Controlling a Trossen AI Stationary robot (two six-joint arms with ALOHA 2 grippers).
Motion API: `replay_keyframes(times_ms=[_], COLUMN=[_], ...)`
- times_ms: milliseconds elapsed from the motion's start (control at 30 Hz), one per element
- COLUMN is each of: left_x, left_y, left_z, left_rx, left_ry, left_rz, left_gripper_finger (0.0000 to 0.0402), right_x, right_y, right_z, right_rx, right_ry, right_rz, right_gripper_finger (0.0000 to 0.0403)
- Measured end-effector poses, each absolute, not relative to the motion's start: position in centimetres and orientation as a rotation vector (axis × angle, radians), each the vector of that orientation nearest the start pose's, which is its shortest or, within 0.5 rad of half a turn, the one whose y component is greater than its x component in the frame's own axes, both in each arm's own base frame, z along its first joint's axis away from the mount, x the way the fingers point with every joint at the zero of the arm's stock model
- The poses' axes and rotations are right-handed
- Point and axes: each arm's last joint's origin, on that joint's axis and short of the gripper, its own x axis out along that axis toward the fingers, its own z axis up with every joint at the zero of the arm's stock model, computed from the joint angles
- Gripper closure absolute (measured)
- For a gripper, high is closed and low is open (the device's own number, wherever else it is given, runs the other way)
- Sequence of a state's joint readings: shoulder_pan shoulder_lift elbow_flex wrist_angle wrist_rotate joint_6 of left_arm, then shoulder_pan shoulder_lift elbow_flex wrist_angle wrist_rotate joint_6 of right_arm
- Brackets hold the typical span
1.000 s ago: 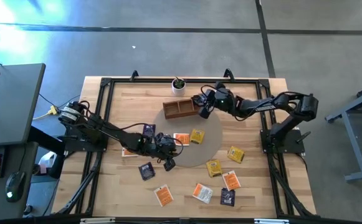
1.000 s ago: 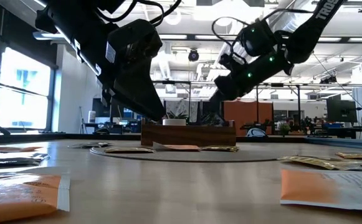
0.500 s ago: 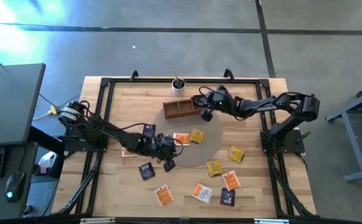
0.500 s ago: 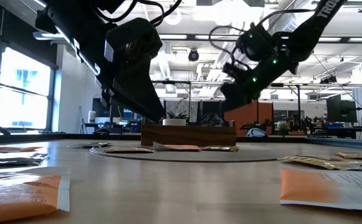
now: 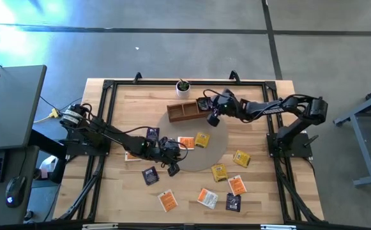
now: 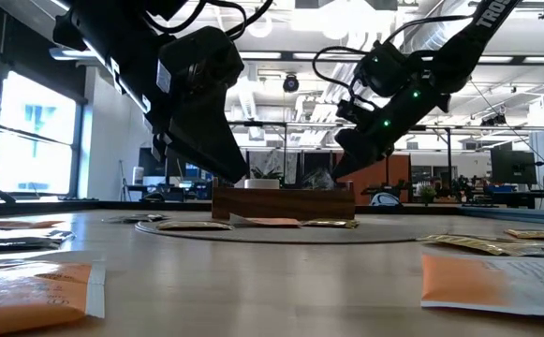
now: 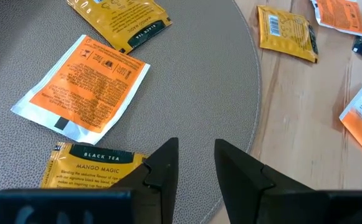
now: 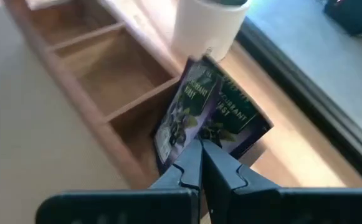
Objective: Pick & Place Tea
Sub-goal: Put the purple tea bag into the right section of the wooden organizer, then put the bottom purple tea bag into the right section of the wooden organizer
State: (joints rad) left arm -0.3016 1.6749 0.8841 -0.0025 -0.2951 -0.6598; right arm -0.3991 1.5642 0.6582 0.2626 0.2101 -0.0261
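My right gripper (image 5: pixel 213 119) (image 8: pixel 199 152) is shut on a dark purple tea sachet (image 8: pixel 205 112) at the right end of the brown wooden tray (image 5: pixel 185 112), over its end compartment (image 8: pixel 140 127). My left gripper (image 5: pixel 172 168) (image 7: pixel 196 152) hovers open, low over the round grey mat (image 7: pixel 187 74), with a yellow sachet (image 7: pixel 84 165) under its fingers. An orange sachet (image 7: pixel 84 87) and another yellow one (image 7: pixel 121 18) lie flat on the mat. Several more sachets (image 5: pixel 219 172) lie flat on the wooden table. My right gripper pinches the purple sachet between its two fingers by the edge nearest the wrist (image 8: pixel 196 138). The fingers come slanting down from the table's right. The sachet sticks out beyond the fingertips, tilted, over the tray's end compartment. Whether it touches the tray I cannot tell.
A small white pot with a plant (image 5: pixel 183 87) (image 8: pixel 209 25) stands just beyond the tray, close to my right gripper. A black frame (image 5: pixel 108 86) runs round the table's edges. Loose sachets (image 5: pixel 237 185) crowd the near half; the far left corner (image 5: pixel 131 102) shows bare wood.
My right gripper, still shut on the purple sachet, has come down a little at the tray's right end. The left arm has kept still.
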Motion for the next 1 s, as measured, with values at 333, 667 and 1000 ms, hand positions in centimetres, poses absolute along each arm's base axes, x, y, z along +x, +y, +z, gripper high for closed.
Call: replay_keyframes(times_ms=[333, 667, 1000], left_x=[31.7, 31.7, 31.7], left_y=[-9.0, -9.0, -9.0], left_z=[16.6, 16.6, 16.6], left_rx=[-0.395, -0.395, -0.396], left_ry=[0.722, 0.722, 0.718], left_rz=[0.241, 0.241, 0.24], left_gripper_finger=[0.0299, 0.0299, 0.0299], right_x=[26.6, 27.4, 25.0], right_y=[-12.2, -9.0, 1.4], right_z=[15.4, 17.0, 23.5], right_rx=[-0.032, -0.211, -0.168], right_ry=[0.681, 0.663, 0.449], right_rz=[-0.684, -0.61, -0.058], right_gripper_finger=[0.0402, 0.0402, 0.04])
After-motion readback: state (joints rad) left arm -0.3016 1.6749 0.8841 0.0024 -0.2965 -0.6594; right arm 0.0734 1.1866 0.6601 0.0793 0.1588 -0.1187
